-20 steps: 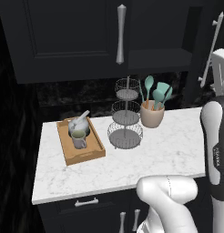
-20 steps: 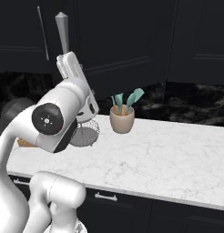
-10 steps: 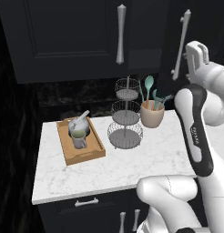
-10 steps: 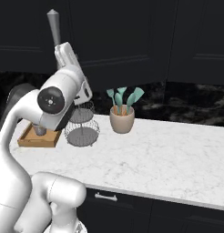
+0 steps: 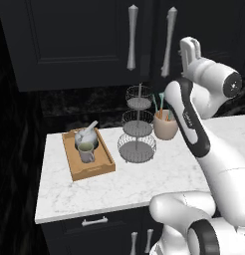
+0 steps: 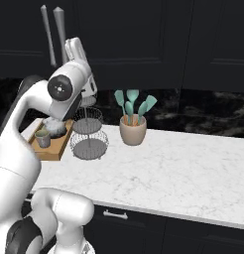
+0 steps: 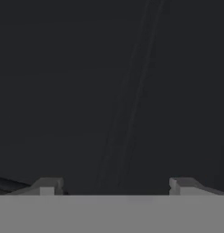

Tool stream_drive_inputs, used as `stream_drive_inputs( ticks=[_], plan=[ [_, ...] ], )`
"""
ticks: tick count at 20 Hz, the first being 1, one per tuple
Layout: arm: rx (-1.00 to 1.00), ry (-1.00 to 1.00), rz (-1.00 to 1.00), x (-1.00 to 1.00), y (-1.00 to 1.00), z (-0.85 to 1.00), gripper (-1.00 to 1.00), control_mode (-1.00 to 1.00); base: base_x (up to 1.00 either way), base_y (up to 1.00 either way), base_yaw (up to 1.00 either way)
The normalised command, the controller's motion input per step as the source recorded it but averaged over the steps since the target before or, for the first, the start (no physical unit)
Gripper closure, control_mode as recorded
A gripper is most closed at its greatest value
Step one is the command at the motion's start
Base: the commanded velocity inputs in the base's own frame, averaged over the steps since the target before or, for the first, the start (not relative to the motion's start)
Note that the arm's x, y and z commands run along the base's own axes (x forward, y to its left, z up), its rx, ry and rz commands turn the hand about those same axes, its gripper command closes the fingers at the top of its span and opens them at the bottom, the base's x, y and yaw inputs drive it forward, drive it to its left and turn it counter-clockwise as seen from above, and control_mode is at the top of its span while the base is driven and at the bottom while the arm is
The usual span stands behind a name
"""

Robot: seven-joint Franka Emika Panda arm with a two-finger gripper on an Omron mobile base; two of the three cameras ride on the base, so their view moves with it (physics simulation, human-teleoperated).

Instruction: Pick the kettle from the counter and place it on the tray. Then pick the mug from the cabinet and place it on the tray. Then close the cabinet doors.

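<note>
Left door now shut, right one still swinging closed. Kettle (image 5: 86, 135) and mug (image 5: 86, 152) sit on tray (image 5: 77, 167) at counter's (image 5: 144, 174) left end. Gripper (image 7: 116, 186) open, empty. Task looks nearly complete.

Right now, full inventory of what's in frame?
kettle: 1, grey, on the tray, behind the mug
mug: 1, pale cream-green, on the tray
tray: 1, light-brown wood, left end of counter
counter: 1, white marble
tiered wire stand: 1, grey, right of tray
utensil crock: 1, tan, teal utensils, right of stand
cabinet doors: 2, dark, silver handles, left shut, right slightly ajar
drawers: dark, under counter
hand: 1, fingers apart, facing the right door
</note>
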Motion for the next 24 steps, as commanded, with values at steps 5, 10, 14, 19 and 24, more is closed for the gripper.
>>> stream_drive_inputs(
  ticks=[5,10,14,19,24],
  plan=[
    [0.05,0.02,0.0,0.81,0.11,-0.06,-1.0,-1.0,0.0,0.0,0.0],
    [0.0,0.03,-0.1,0.4,-0.05,-0.01,-1.0,-1.0,0.0,0.0,0.0],
    [0.0,0.13,-0.21,0.68,-0.04,-0.1,-1.0,-1.0,0.0,0.0,0.0],
    [0.0,0.17,-0.17,0.43,-0.09,-0.09,-1.0,-1.0,0.0,0.0,0.0],
    [0.0,0.14,-0.12,0.13,-0.11,-0.12,-1.0,-1.0,0.0,0.0,0.0]
  ],
)
